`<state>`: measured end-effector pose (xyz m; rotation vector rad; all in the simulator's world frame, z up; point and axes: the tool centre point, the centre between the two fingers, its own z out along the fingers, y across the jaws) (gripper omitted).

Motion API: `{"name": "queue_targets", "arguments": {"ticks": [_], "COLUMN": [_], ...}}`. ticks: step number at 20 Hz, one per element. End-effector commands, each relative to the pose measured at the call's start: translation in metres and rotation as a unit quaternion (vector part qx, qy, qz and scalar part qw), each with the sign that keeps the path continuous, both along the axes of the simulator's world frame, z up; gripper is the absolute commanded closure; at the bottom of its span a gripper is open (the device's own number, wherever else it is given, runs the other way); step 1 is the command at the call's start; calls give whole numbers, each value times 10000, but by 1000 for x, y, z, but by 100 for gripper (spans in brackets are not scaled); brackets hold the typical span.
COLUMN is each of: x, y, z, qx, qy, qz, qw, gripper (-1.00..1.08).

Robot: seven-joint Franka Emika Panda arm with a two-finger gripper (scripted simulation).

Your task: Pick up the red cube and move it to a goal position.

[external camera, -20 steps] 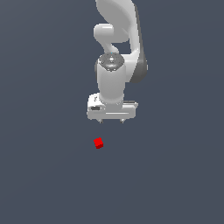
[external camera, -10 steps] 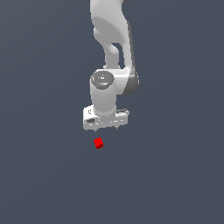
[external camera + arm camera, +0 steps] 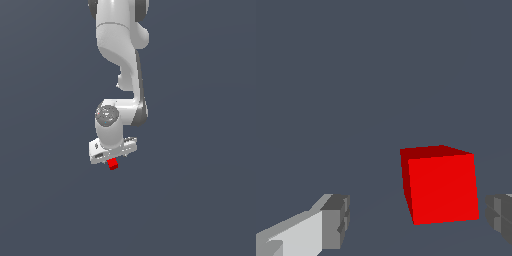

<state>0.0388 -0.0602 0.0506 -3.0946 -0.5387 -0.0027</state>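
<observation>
Between the spread, open fingers of the gripper (image 3: 418, 220), nearer the three-o'clock pad, the red cube (image 3: 440, 184) looks light, rigid, flat-faced: pinch opposite sides.

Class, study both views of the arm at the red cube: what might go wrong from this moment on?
1. In the wrist view the red cube sits nearer one finger than the other, so closing may push it sideways.
2. The cube looks turned relative to the fingers, so the pads might catch edges and twist it.
3. The exterior view shows the gripper hiding part of the cube, so depth is uncertain.
</observation>
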Motion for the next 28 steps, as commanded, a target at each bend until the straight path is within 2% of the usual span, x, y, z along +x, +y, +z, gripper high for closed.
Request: {"name": "queue_targets", "arguments": {"ticks": [1, 11, 12, 28], "x": [5, 14, 14, 11], "y": [-5, -13, -13, -11], "z": [-12, -31, -31, -23], "qx": [0, -3, -3, -3], "qy": [-1, 8, 8, 8], "qz": [176, 436, 436, 436], "qw": [9998, 9990, 9990, 9990], "gripper": [-92, -92, 108, 108]}}
